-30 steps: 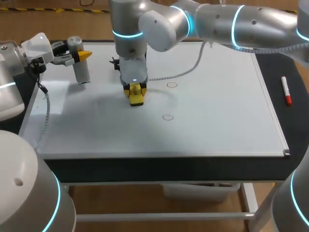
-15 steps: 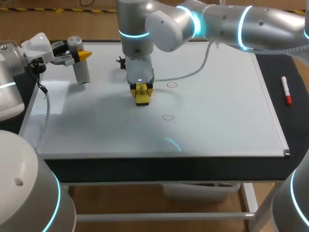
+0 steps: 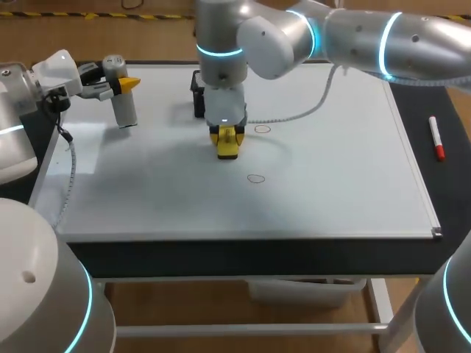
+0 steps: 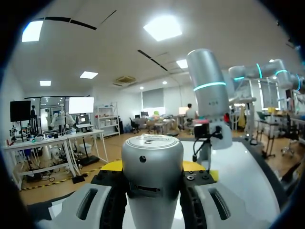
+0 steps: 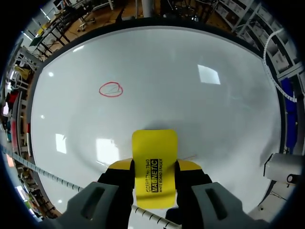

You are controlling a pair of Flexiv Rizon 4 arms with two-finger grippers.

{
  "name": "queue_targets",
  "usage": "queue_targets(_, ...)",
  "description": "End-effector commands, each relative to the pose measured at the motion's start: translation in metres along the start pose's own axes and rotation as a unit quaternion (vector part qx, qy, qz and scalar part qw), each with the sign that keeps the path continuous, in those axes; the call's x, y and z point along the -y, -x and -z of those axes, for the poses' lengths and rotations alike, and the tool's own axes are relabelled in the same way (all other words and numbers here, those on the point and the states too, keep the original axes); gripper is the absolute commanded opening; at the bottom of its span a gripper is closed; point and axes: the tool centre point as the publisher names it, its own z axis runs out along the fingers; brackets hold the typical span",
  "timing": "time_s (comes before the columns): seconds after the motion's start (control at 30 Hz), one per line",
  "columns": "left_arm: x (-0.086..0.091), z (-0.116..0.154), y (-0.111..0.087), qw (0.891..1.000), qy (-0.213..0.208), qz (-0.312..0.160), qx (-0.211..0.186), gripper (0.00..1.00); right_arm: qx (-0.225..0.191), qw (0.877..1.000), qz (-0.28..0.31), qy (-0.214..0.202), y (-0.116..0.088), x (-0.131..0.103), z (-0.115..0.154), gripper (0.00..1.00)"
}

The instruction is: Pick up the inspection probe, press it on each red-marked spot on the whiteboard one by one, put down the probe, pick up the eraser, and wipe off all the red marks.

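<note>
Probe (image 3: 124,107), a grey cylinder, stands upright over the far left corner of the whiteboard (image 3: 331,169). The left hand (image 3: 115,83) is clamped on it. I cannot tell whether its lower end touches the board. In the left wrist view the probe fills the gap between the two fingers. Toward the middle, the right hand (image 3: 227,137) points straight down and is clamped on the yellow eraser (image 3: 228,150), one finger on each side. The eraser's free end is down at the board. Just to its right lies a red ring (image 3: 262,129). A second ring (image 3: 255,178) lies nearer the front edge, apart from the eraser. In the right wrist view one ring sits ahead of the eraser and off to one side, not touching it. At the far right a pen (image 3: 436,138) with a red end lies on the dark surface (image 3: 441,184) beside the board.
</note>
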Motion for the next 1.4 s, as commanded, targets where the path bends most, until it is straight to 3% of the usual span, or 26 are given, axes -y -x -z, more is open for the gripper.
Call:
queue_targets(0.03, 0.000, -0.001, 0.000, 1.000, -0.001, -0.001, 0.002, 0.00, 0.005, 1.000, 0.000, -0.011, -0.010, -0.004, 0.020, 0.00)
queue_targets(0.23, 0.000, -0.001, 0.000, 1.000, -0.001, -0.001, 0.002, 0.00, 0.018, 1.000, -0.015, -0.015, -0.029, 0.005, 0.037, 0.00)
queue_targets(0.47, 0.000, -0.001, 0.000, 1.000, -0.001, -0.001, 0.002, 0.00, 0.028, 0.997, -0.064, -0.019, -0.065, 0.018, 0.043, 0.00)
queue_targets(0.77, 0.000, -0.001, 0.000, 1.000, -0.001, -0.001, 0.002, 0.00, 0.037, 0.988, -0.149, -0.028, -0.130, 0.032, 0.052, 0.00)
queue_targets(1.1, 0.000, -0.001, 0.000, 1.000, -0.001, -0.001, 0.002, 0.00, 0.045, 0.967, -0.251, -0.020, -0.212, 0.040, 0.048, 0.00)
queue_targets(1.4, 0.000, -0.001, 0.000, 1.000, -0.001, -0.001, 0.002, 0.00, 0.045, 0.948, -0.314, -0.013, -0.269, 0.042, 0.042, 0.00)
